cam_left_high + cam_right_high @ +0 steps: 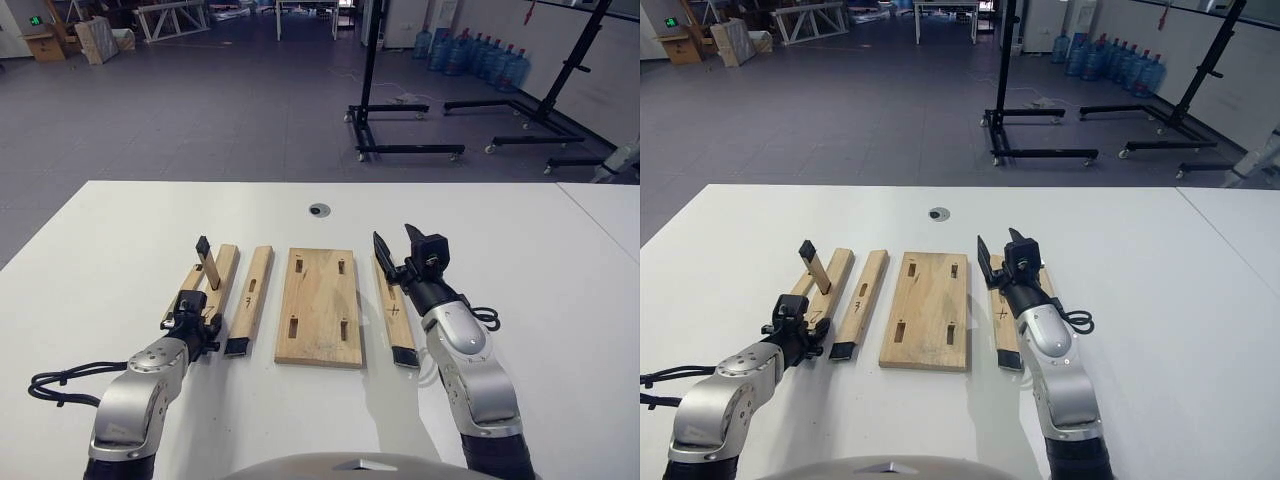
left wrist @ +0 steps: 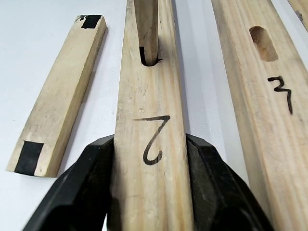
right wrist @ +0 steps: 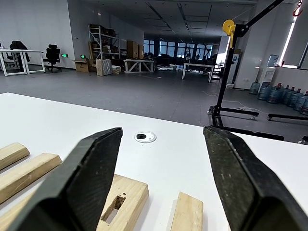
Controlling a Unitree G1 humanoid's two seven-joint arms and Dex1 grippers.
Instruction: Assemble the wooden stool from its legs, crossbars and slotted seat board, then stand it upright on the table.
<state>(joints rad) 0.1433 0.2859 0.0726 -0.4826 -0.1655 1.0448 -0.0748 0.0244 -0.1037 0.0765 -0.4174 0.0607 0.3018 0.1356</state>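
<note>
Two states for you: left gripper (image 2: 150, 144) clamps the squared, grainy leg (image 2: 144, 96), upright crossbar (image 2: 147, 29) hiding its slot; right gripper (image 3: 162, 132) gapes partway.

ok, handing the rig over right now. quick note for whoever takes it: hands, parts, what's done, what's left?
Left hand: shut on leg 2, which lies flat on the table.
Right hand: open and empty, over the far end of the rightmost leg.
Parts: seat board flat in the middle, leg 3 between it and leg 2, loose crossbar on leg 2's outer side.
Done: one inserted crossbar stands in leg 2's slot.
Left: all other joints, fitting the seat board, standing the stool up.
</note>
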